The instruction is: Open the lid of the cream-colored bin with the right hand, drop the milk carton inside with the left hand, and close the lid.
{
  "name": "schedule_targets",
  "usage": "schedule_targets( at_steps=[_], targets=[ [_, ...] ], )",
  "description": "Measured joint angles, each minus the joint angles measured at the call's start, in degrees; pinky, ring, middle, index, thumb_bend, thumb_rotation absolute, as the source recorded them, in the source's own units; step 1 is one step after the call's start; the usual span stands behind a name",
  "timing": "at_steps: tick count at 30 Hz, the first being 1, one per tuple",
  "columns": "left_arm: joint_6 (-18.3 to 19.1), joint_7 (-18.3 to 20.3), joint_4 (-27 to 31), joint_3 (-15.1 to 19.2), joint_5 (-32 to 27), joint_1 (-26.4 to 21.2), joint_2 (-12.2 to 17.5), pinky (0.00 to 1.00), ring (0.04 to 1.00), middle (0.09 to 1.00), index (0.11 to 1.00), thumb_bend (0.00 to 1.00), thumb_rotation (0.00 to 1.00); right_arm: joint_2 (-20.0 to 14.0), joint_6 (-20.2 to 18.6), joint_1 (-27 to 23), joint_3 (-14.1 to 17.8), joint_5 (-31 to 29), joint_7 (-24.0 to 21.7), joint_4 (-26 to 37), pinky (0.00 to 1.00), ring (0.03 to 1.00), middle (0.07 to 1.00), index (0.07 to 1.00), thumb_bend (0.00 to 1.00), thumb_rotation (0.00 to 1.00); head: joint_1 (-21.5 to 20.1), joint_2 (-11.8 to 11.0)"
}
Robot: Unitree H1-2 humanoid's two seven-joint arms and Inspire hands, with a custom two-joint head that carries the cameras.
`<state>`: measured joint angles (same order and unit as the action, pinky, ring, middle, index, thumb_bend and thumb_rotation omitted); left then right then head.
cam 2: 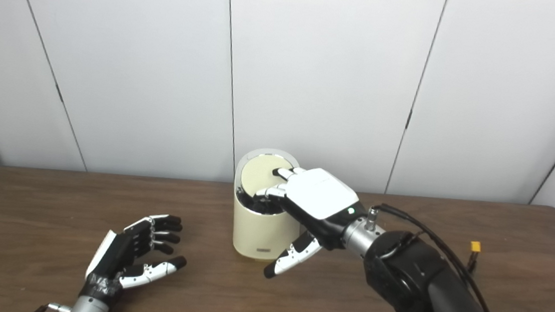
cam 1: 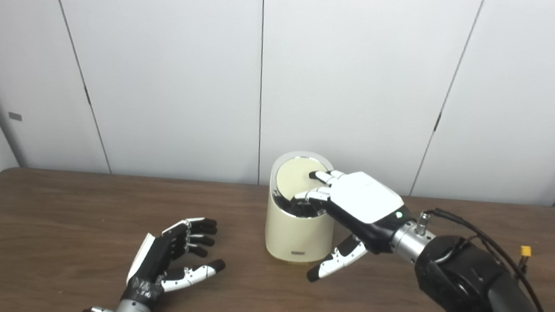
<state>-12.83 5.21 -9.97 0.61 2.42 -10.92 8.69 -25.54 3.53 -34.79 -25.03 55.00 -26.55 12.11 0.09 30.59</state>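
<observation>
The right hand reaches over the cream-colored bin, fingers spread, holding nothing, fingertips on its tilted lid. The left hand, well left of the bin, is held spread and empty above the table. No milk carton shows.

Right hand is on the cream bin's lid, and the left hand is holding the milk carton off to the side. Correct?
Not quite: the left hand is open and empty above the table, and no carton shows in either eye view. The right hand is on the bin's lid.
</observation>
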Motion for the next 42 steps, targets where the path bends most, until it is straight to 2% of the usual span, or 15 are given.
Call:
schedule_targets(
  at_steps=[2,4,8,16,19,20,22,24,26,28,32,38,41,42],
  targets=[
    [0.0,0.0,0.0,0.0,0.0,0.0,-0.1,0.59,0.667,0.726,0.739,0.71,0.09,-0.5,2.1,-0.2,-0.7,2.6,2.1,-0.7,0.90,0.939,0.739,0.770,0.85,0.54,0.0,0.0],
    [0.0,-0.1,0.0,0.0,0.0,0.0,-0.1,0.59,0.670,0.726,0.739,0.71,0.10,-0.7,3.5,-0.2,-1.0,4.8,3.7,-1.1,0.95,0.954,0.753,0.786,0.85,0.54,0.1,0.3],
    [0.0,-0.1,0.3,0.0,0.0,0.2,-0.1,0.59,0.671,0.726,0.739,0.71,0.10,-0.7,3.9,-0.6,-1.8,7.6,3.3,-1.1,1.00,0.987,0.781,0.810,0.81,0.57,0.1,0.3],
    [0.0,-0.1,0.6,-0.1,0.0,0.7,-0.3,0.58,0.665,0.724,0.739,0.72,0.11,-0.6,3.8,-0.6,-1.9,8.0,2.6,-1.4,0.97,0.970,0.781,0.810,0.80,0.58,0.3,0.6],
    [0.0,0.0,0.9,-0.2,0.0,1.0,-0.4,0.58,0.664,0.722,0.737,0.71,0.10,-0.6,3.8,-0.3,-0.8,5.6,1.7,-1.4,0.98,0.980,0.781,0.813,0.78,0.60,0.4,0.5],
    [0.0,0.0,0.9,-0.2,0.0,1.0,-0.5,0.59,0.667,0.723,0.738,0.71,0.09,-0.5,3.7,0.1,0.1,4.2,1.6,-1.4,0.96,0.969,0.772,0.802,0.78,0.58,0.4,0.5],
    [0.0,0.0,1.0,-0.1,-0.1,1.0,-0.5,0.58,0.663,0.720,0.738,0.72,0.10,0.1,3.3,1.0,2.1,0.8,1.2,-1.4,0.99,0.986,0.789,0.819,0.76,0.62,0.4,0.5],
    [0.0,0.0,1.1,-0.1,-0.1,1.0,-0.5,0.59,0.661,0.719,0.740,0.71,0.09,1.3,1.1,1.9,4.3,-3.5,-0.7,-1.3,1.00,0.996,0.811,0.833,0.75,0.58,0.1,0.4],
    [0.0,0.1,1.1,-0.1,-0.1,1.0,-0.5,0.58,0.660,0.718,0.741,0.72,0.09,3.1,-3.1,2.7,7.0,-8.5,-3.7,-0.1,0.96,0.987,0.822,0.840,0.73,0.57,0.1,0.3],
    [0.0,0.1,1.1,-0.2,-0.1,0.8,-0.5,0.58,0.657,0.717,0.742,0.72,0.10,4.0,-5.2,3.4,8.1,-11.7,-4.5,0.2,0.90,0.977,0.830,0.840,0.72,0.56,0.1,0.2],
    [0.0,0.1,1.1,-0.2,-0.1,0.8,-0.5,0.58,0.664,0.719,0.742,0.72,0.09,4.6,-5.6,4.7,9.4,-14.2,-3.9,0.3,0.88,0.975,0.827,0.838,0.70,0.53,0.4,0.2],
    [0.0,0.0,1.2,-0.3,-0.1,0.8,-0.6,0.58,0.662,0.716,0.743,0.71,0.08,4.9,-5.8,6.7,11.0,-15.7,-1.5,0.2,0.90,0.980,0.838,0.853,0.71,0.54,0.5,0.2],
    [0.0,0.0,1.3,-0.3,0.0,0.9,-0.6,0.58,0.660,0.717,0.742,0.72,0.09,5.3,-7.6,8.7,13.0,-17.4,-0.7,0.2,0.82,0.950,0.860,0.896,0.73,0.48,0.4,0.2],
    [0.0,0.0,1.3,-0.3,-0.1,0.9,-0.6,0.58,0.666,0.721,0.746,0.71,0.10,5.7,-8.1,9.4,14.0,-18.7,-0.4,0.3,0.77,0.913,0.854,0.894,0.74,0.42,0.4,0.2]
  ],
)
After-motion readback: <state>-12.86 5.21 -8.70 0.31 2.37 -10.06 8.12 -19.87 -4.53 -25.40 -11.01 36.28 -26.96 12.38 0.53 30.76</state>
